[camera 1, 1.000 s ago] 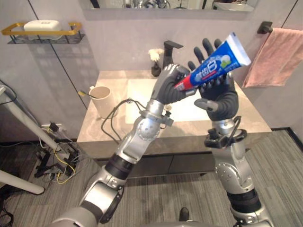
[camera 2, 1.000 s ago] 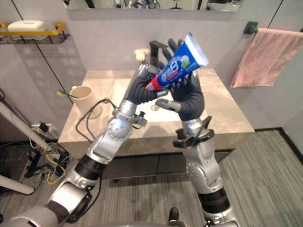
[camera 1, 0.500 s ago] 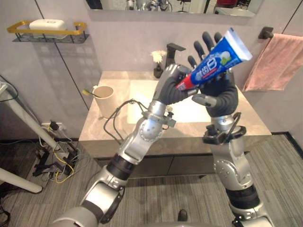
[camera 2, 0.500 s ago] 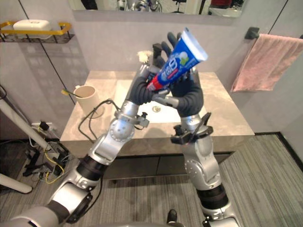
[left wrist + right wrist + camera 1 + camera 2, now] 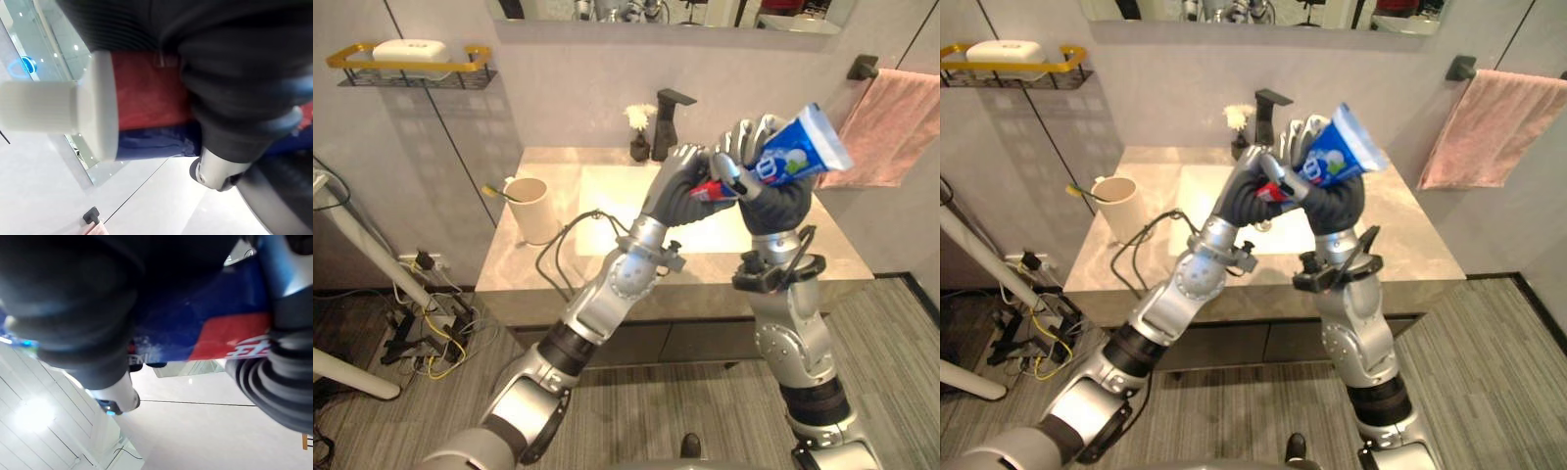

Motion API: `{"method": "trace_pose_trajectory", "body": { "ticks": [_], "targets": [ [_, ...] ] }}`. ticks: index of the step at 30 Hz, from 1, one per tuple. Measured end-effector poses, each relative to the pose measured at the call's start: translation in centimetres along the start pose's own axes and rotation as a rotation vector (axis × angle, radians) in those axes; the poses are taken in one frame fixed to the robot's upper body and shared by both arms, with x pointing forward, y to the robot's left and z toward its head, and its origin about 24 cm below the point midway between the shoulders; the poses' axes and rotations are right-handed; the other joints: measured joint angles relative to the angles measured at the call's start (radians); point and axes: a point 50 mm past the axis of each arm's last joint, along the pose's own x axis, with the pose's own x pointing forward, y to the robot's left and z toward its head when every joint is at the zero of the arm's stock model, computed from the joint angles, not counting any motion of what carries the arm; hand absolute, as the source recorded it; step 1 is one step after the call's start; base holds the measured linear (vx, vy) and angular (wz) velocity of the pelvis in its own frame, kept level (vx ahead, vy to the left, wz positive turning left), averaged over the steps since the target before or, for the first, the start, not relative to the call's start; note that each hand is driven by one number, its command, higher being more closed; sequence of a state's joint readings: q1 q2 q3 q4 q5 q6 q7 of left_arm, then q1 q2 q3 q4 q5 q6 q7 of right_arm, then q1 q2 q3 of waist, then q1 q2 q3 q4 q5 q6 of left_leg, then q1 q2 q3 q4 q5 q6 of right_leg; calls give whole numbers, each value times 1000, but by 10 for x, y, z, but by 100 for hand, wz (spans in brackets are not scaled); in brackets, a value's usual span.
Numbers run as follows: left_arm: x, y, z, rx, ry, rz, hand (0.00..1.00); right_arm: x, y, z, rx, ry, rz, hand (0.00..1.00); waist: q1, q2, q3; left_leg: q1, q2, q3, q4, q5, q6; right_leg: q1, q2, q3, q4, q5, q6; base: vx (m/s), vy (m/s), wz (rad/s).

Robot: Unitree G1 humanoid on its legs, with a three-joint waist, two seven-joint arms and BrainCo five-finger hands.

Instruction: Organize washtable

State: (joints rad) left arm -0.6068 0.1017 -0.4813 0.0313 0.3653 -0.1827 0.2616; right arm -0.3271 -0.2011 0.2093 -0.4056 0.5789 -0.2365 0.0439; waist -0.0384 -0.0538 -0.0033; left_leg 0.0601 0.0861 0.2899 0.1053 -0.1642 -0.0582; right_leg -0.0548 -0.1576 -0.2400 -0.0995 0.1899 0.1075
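Observation:
A blue toothpaste tube (image 5: 796, 149) with a red lower end and a white cap (image 5: 44, 112) is held up in the air over the sink (image 5: 607, 191). My left hand (image 5: 677, 191) is shut on its red cap end. Beside it, my right hand (image 5: 781, 206) has its fingers curled round the blue middle of the tube, whose flat end sticks out to the right. In the right wrist view the tube's blue and red body (image 5: 215, 323) lies across the palm.
On the stone counter (image 5: 509, 269) stands a beige cup (image 5: 530, 209) with a toothbrush at the left. A black faucet (image 5: 663, 117) and a small flower vase (image 5: 636, 137) stand behind the basin. A pink towel (image 5: 891, 122) hangs right; a gold shelf (image 5: 406, 64) holds soap.
My right hand's straight fingers have curled round the tube. The tube has tipped lower and shifted to the right, with the left hand still on its cap end.

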Motion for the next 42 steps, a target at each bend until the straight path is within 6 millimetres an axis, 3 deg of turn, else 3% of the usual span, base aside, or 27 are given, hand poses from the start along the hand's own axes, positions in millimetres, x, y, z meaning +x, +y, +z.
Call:
{"method": "trace_pose_trajectory", "body": {
  "ticks": [8,9,26,42],
  "targets": [
    [0,-1,0,0,0,-5,100,0,-1,0,-1,-1,-3,100,0,0,-3,0,0,0,-1,3,0,0,0,0,0,0,0,0,0,0],
    [0,-1,0,0,1,-6,0,0,-1,-1,-1,0,-4,100,0,0,-4,0,0,0,-2,4,0,0,0,0,0,0,0,0,0,0],
    [-2,2,-5,1,27,9,0,-1,-3,-6,2,11,-26,100,0,0,-6,7,1,-2,-22,19,-4,-1,4,-2,0,1,-1,0,0,0],
    [-28,26,4,-44,33,145,0,-13,-4,-14,6,53,-43,100,7,4,-12,8,1,-9,-22,19,-4,4,3,-5,0,1,-2,0,0,0]
  ]
}}
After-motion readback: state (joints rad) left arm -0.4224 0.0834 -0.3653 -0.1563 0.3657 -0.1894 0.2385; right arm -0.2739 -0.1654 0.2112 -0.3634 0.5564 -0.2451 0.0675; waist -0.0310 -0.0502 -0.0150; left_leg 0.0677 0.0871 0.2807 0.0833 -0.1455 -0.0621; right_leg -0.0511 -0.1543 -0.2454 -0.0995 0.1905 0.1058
